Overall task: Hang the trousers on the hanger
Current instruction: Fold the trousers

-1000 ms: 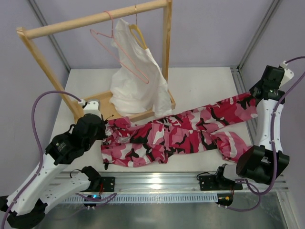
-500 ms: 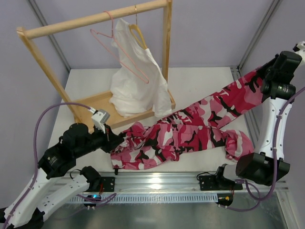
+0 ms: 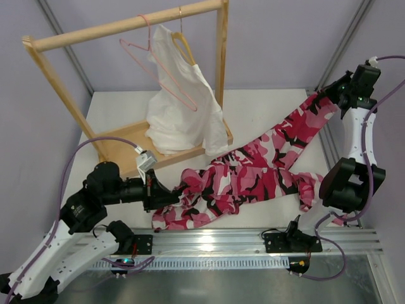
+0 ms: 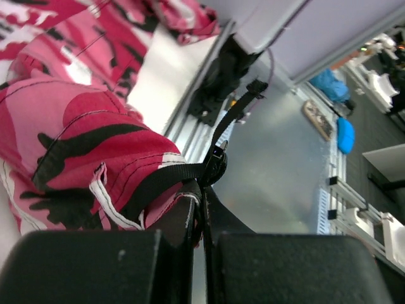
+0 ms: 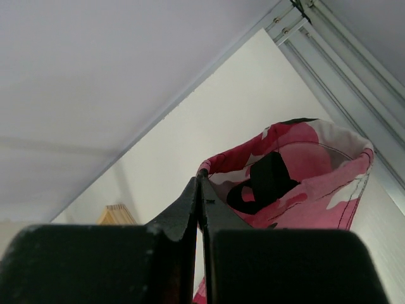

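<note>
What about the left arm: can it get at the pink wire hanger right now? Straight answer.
Probably not as things stand. The left hand is shut on the trousers, low near the front, while the hanger hangs up on the wooden rail behind.

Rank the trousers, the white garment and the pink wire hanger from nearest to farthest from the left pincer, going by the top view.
1. trousers: clamped in the left pincer, at its tip.
2. white garment: behind it, hanging on the wooden rack.
3. pink wire hanger: farthest, high on the rack's rail.
</note>
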